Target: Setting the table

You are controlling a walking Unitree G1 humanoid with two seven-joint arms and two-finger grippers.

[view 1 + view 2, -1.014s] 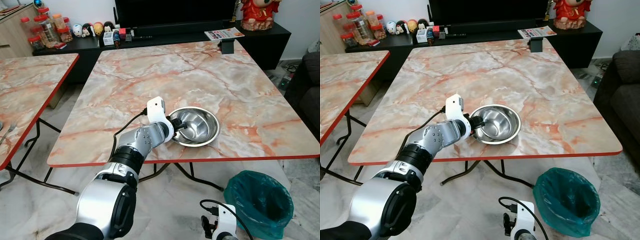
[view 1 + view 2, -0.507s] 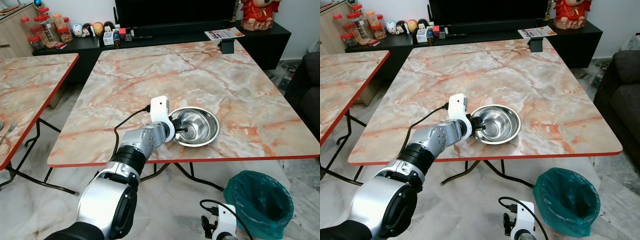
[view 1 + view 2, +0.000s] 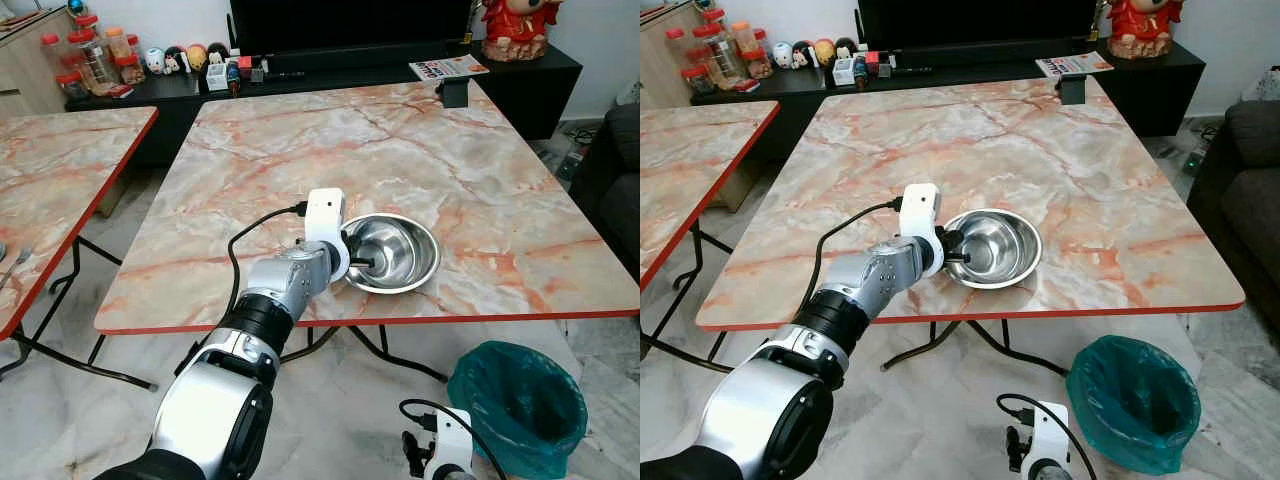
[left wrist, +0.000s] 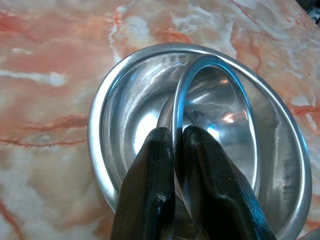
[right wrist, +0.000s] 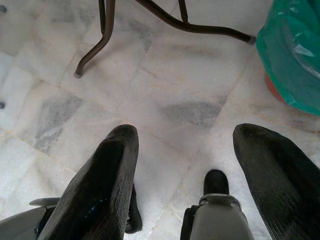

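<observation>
A shiny steel bowl (image 3: 392, 252) sits on the marble table (image 3: 380, 140) near its front edge. My left gripper (image 3: 358, 258) reaches in from the bowl's left side. It is shut on a thin steel rim (image 4: 210, 65). In the left wrist view that pinched rim stands up on edge inside the wider bowl (image 4: 115, 125), like a smaller bowl nested and tilted in it. My right gripper (image 5: 185, 175) hangs low by the floor, its fingers (image 5: 100, 180) wide apart with nothing between them.
A green-lined bin (image 3: 520, 400) stands on the floor at the front right of the table. A second marble table (image 3: 60, 170) is to the left. A small black box (image 3: 455, 93) sits at the table's far edge, and a dark sofa (image 3: 1250, 170) is on the right.
My left wrist has shifted a little to the right and turned more upright, still holding the steel rim. The bowl has stayed in nearly the same spot.
</observation>
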